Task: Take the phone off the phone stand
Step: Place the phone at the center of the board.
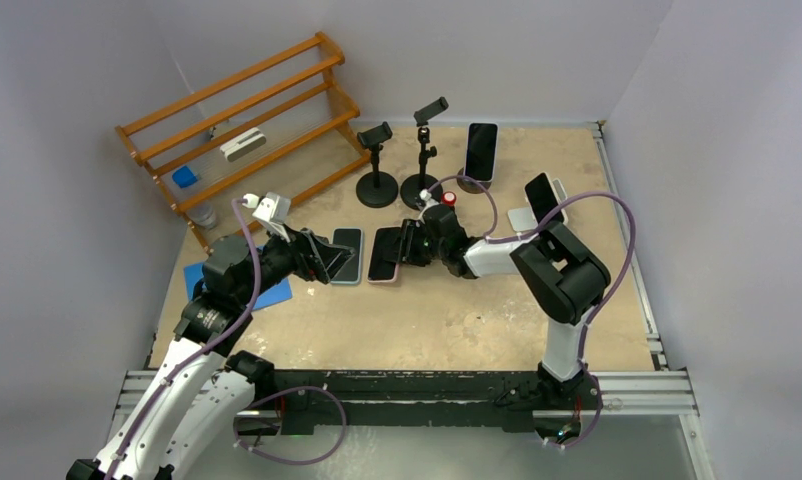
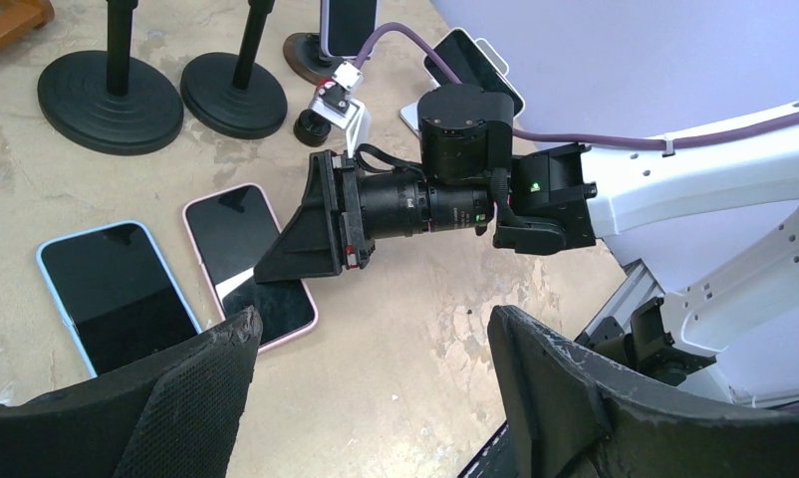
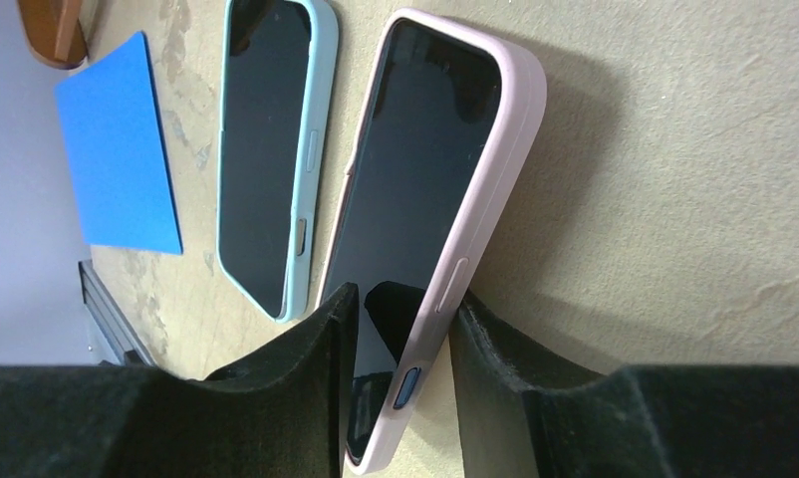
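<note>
A pink-cased phone (image 1: 385,255) (image 2: 241,249) (image 3: 425,169) lies screen up on the table, just right of a light-blue-cased phone (image 1: 348,255) (image 2: 112,289) (image 3: 271,139). My right gripper (image 1: 405,246) (image 3: 400,319) straddles the pink phone's right long edge, open; one finger (image 3: 495,349) touches its side and a gap shows at the other. My left gripper (image 1: 327,262) (image 2: 371,339) hangs open and empty over bare table by the blue phone. Two black phone stands (image 1: 377,165) (image 1: 423,150) carry nothing. Another phone (image 1: 481,150) leans upright at the back, and one more (image 1: 543,197) sits on a white stand (image 1: 522,218).
A wooden rack (image 1: 247,120) stands at the back left with small items on it. A blue mat (image 1: 272,292) (image 3: 117,149) lies under the left arm. A small red-capped object (image 1: 447,198) sits beside the stand bases. White walls close in on three sides.
</note>
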### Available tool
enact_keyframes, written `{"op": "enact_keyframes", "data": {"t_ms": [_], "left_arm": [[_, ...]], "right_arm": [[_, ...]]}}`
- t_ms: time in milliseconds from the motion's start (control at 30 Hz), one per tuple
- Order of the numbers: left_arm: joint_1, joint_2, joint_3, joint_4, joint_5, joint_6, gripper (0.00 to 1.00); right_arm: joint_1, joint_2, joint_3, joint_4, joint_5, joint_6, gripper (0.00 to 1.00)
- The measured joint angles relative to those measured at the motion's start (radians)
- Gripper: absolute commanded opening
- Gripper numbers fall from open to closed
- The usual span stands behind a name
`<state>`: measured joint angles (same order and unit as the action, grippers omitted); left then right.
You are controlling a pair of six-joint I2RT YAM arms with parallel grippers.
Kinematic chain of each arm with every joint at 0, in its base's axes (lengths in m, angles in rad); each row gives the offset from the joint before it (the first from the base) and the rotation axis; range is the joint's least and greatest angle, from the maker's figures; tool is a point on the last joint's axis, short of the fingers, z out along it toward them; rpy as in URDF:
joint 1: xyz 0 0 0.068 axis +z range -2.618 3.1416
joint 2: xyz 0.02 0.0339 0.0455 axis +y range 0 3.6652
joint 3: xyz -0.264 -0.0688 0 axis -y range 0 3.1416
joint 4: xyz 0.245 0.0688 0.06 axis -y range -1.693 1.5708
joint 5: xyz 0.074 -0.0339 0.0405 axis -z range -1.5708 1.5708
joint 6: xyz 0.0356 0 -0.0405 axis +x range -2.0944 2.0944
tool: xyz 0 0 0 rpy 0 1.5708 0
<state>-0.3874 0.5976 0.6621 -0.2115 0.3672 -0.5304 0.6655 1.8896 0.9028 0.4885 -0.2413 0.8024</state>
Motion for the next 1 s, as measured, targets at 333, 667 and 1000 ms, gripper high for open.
{"op": "enact_keyframes", "data": {"t_ms": [333, 667, 1000], "left_arm": [[0.0, 0.002, 0.0, 0.0, 0.002, 0.0, 0.82], [0.0, 0.011, 0.0, 0.0, 0.005, 0.0, 0.82], [0.0, 0.012, 0.0, 0.0, 0.007, 0.0, 0.82]], "right_arm": [[-0.004, -0.034, -0.027, -0.015, 0.058, -0.03, 0.42], [-0.005, -0.074, -0.051, -0.039, 0.124, -0.063, 0.42], [-0.005, -0.068, -0.051, -0.02, 0.126, -0.081, 0.41]]}}
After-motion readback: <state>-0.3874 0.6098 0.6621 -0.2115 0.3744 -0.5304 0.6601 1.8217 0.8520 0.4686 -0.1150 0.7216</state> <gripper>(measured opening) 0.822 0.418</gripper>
